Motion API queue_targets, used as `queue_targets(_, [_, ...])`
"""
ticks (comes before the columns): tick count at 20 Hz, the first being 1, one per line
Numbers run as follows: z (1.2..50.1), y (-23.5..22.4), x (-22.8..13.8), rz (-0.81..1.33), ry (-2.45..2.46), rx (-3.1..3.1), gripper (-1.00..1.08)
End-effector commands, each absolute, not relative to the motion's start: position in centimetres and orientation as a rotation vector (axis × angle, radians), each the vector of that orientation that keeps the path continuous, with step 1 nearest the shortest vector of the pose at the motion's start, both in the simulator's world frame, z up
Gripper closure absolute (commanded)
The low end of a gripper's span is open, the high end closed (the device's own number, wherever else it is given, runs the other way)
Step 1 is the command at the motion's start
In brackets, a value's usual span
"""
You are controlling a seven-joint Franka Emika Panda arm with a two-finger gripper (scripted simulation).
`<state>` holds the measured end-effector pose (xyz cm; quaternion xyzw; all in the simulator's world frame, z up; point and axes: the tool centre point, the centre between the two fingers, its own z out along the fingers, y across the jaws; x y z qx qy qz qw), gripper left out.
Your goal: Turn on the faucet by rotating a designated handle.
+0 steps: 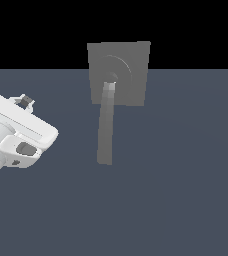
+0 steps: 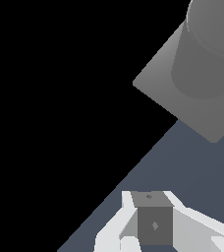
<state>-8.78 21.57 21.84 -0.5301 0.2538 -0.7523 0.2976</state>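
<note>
A: Progress? Where is the tool?

B: No contact made. The glossy white robot tool is seen well apart from the matte grey square faucet plate, toward the exterior view's left and lower than the plate. Nothing is held. Finger spread cannot be told: the fingers are mostly hidden in the exterior view and cropped in the wrist view.

A: Handle state?

B: The long, slim, slightly curved light-grey handle bar is attached at the raised round disc at the plate's centre and projects down past the plate's lower edge, over the dark blue-grey surface. It is judged unturned. In the wrist view only a plate corner and the disc are caught.

A: Left to do?

B: Everything: approach, contact with the bar, rotation.
</note>
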Motion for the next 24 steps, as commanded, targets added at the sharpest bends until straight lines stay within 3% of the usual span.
queue_targets(1, [18.3,19.0,-8.8,-2.088,0.597,-1.601,1.08])
queue_targets(11, [9.9,10.5,-10.4,-2.262,0.337,-2.137,1.08])
queue_targets(24, [8.2,7.9,-11.1,-2.286,0.261,-2.274,1.08])
